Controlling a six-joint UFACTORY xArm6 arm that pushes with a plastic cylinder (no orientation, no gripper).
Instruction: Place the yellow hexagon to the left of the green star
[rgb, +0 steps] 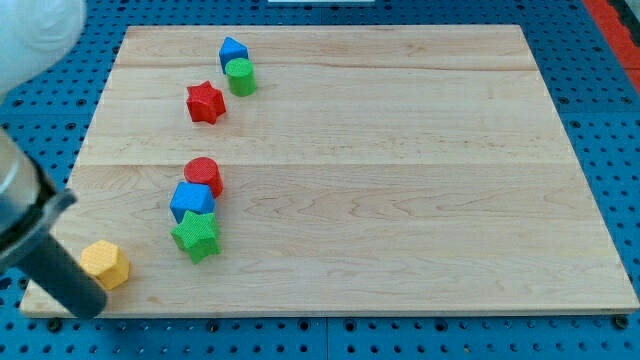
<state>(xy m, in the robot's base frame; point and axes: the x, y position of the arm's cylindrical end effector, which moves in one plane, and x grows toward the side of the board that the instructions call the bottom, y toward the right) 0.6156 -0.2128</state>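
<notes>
The yellow hexagon (105, 264) lies near the board's bottom left corner. The green star (196, 236) sits to its right, a gap apart and slightly higher. My tip (87, 304) is at the board's bottom left edge, just below and left of the yellow hexagon, close against it. The rod rises from the tip toward the view's left edge.
A blue block (191, 201) touches the green star's top, and a red cylinder (203, 176) sits above that. A red star (205, 102), a green cylinder (240, 76) and a blue block (233, 50) lie near the top. The wooden board's bottom edge (320, 312) is close to my tip.
</notes>
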